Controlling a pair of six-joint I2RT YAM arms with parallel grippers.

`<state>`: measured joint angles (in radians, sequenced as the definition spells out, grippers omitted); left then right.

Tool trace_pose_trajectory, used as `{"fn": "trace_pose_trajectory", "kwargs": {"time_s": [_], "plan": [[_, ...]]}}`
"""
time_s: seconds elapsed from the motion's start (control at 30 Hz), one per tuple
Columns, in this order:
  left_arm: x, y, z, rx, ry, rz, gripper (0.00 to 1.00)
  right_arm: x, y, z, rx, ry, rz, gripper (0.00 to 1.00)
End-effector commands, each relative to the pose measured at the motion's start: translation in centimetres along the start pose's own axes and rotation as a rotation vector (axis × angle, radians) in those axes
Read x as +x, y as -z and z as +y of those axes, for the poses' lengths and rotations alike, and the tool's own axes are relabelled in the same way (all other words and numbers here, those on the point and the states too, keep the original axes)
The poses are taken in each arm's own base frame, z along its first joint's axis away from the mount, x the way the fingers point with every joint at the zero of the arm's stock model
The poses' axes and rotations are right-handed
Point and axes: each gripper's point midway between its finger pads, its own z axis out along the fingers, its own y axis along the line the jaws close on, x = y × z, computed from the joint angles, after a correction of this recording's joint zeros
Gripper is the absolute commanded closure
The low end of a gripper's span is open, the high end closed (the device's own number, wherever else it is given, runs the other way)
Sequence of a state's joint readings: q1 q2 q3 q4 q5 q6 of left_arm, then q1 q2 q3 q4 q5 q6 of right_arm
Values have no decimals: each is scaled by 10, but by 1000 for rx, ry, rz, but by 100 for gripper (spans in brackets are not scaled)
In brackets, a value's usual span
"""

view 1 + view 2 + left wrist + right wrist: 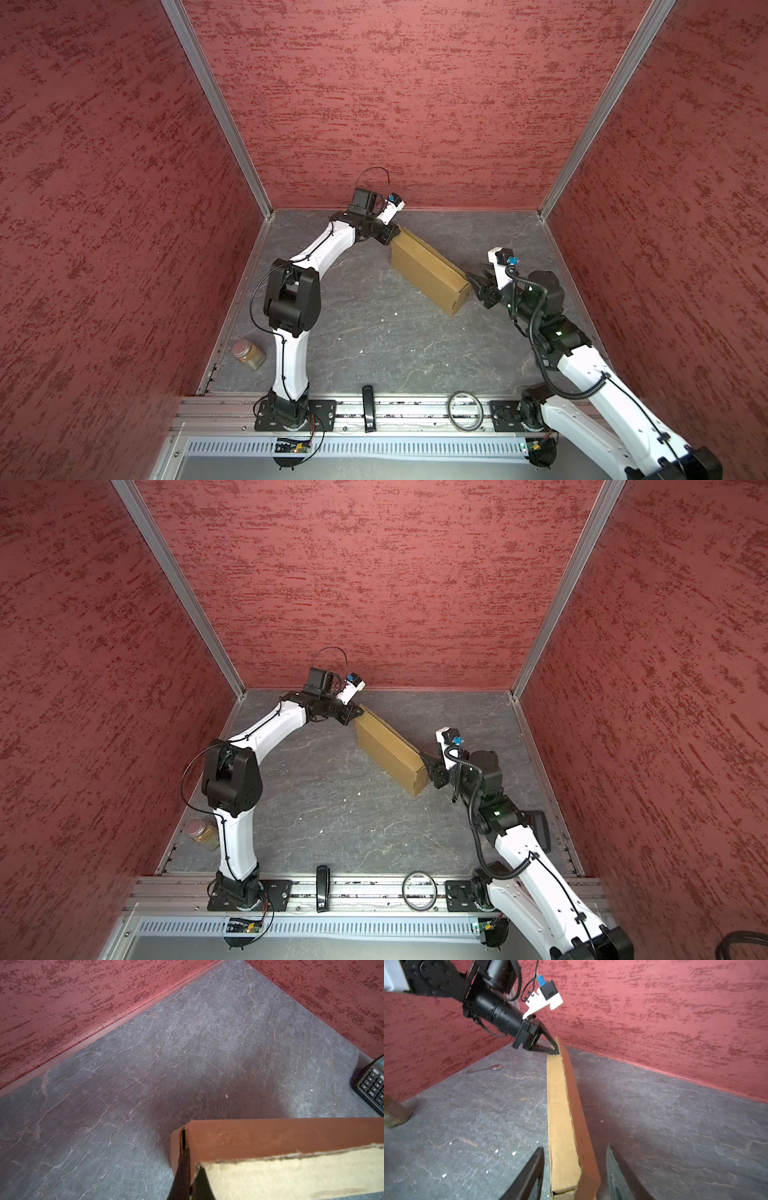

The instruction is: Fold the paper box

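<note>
- Left tool (397,231) (356,712) (555,1051): closed, tips pinched on the far top corner of the paper box (428,266) (390,746) (560,1115) (270,1140).
- Left wrist view: one dark finger (183,1169) sits in the slit between a thin cardboard flap and the box end wall.
- Right tool (471,283) (426,761) (575,1147): open, one finger on each side of the box's near end. The right wrist view shows a gap on both sides, so no contact is visible.
- Paper box: folded up and closed, plain brown. It stands on a long narrow side and leans, with the other narrow side up and a broad face turned toward the front-left.
- Box position: back half of the table (374,324) (324,808), running diagonally from near the middle of the back edge toward the right edge. Its lower near corner looks to be down on the table.
- Jar (248,353) (202,833) (394,1113): upright by the left edge near the front-left corner, well apart from the box.
- Spoon (485,1069): flat on the table near a wall, beyond the left arm.
- Calculator (372,1086): on the table close to a wall, only partly in frame.
- Ring (465,411) (419,889) and black bar (368,409) (322,889): on the metal rail along the front edge, between the arm bases.
</note>
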<state>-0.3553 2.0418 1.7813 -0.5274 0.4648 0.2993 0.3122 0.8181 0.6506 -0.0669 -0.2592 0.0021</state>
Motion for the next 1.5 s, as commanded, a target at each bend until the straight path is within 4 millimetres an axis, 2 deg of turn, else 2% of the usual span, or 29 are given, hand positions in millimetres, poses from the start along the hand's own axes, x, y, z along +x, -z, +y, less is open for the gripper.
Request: {"fn": "trace_pose_trajectory", "kwargs": {"time_s": [0.0,0.07,0.17,0.47,0.67,1.23,1.47], "plan": [[9,2,-7,0,15,31,100,-11,7,-20,136,-126,41,56],[9,2,-7,0,14,31,100,-11,9,-25,174,-166,81,59],[11,1,-7,1,15,34,100,-1,10,-29,207,-228,162,60],[13,-1,-8,1,15,41,100,42,25,-39,329,-378,358,61],[15,-2,-8,-1,15,45,100,71,25,-37,337,-426,448,59],[19,-6,-11,4,10,56,100,82,-5,-16,187,-415,509,58],[20,-7,-13,13,9,56,100,72,-12,-10,149,-397,481,57]]}}
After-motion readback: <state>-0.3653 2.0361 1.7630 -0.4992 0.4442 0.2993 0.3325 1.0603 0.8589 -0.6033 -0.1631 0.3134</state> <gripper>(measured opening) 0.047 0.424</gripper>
